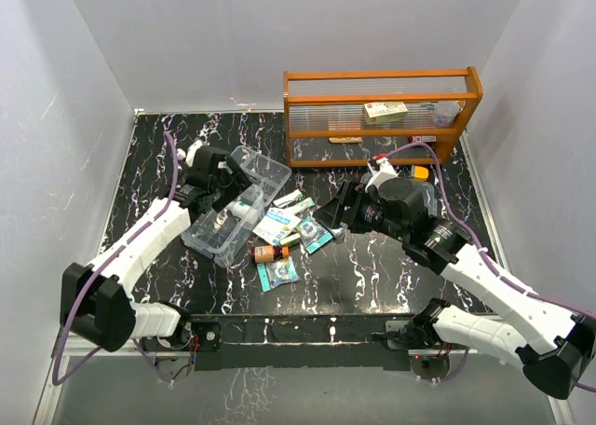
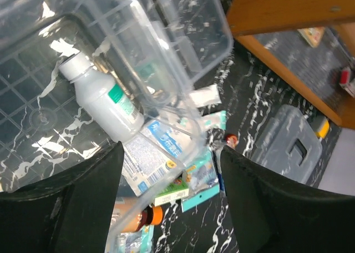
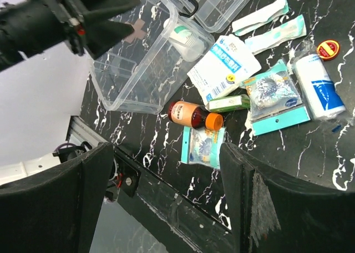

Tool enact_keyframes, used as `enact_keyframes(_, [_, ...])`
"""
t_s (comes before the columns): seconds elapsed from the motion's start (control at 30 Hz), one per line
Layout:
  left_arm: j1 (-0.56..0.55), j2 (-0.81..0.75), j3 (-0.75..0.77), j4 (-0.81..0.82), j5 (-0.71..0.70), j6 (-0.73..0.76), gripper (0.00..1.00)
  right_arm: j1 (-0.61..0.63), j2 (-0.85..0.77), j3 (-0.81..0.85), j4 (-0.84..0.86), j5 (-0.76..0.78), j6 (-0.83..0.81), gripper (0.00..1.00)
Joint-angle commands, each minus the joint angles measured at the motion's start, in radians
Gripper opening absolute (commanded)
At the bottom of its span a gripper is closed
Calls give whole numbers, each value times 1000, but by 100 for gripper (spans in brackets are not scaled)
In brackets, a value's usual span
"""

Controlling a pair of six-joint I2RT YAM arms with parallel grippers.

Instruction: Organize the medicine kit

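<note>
The medicine kit's clear box (image 1: 222,227) lies at the left centre with a white bottle (image 2: 102,103) inside it. The divided insert tray (image 2: 183,31) rests tilted over its far end. My left gripper (image 1: 226,181) hovers just above the box with its jaws wide apart and nothing between them; in its wrist view (image 2: 172,200) the box rim runs beneath the gap. Loose on the table are a white packet (image 3: 223,67), a brown bottle with an orange cap (image 3: 191,114), teal packets (image 3: 204,146), and a white roll (image 3: 319,86). My right gripper (image 1: 333,215) is open and empty above these items.
The orange wooden rack (image 1: 382,113) stands at the back right. A greyish clear lid with a dark handle (image 2: 291,145) lies in front of it, near the right arm. A small green box (image 3: 228,103), a red round tin (image 3: 328,49) and wrapped strips (image 3: 260,17) lie among the loose items.
</note>
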Motion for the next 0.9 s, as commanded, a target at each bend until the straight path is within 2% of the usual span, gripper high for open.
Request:
enact_keyframes(0.0, [-2,-87,96,-123,64,252,70,-3,-6,-21,49,-30,43,76])
enact_keyframes(0.1, [-2,-199,96,-99,119,394,73,-2,21,-35,48,-26,71,76])
enact_keyframes(0.2, [-3,-282,115,-93,235,559,81,-2,35,-59,47,21,118,76])
enact_keyframes(0.27, [-4,-320,136,-102,339,648,97,-3,41,-78,56,51,139,76])
enact_keyframes(0.4, [-4,-372,142,-95,622,784,99,-3,58,-101,98,50,154,76])
enact_keyframes(0.53, [-21,-377,101,-24,800,783,99,-2,82,-119,123,31,176,75])
enact_keyframes(0.73, [-174,-310,51,6,773,853,97,-3,69,-185,120,93,282,75])
enact_keyframes(0.87, [-280,-213,59,-77,610,966,88,-3,39,-231,117,124,357,75])
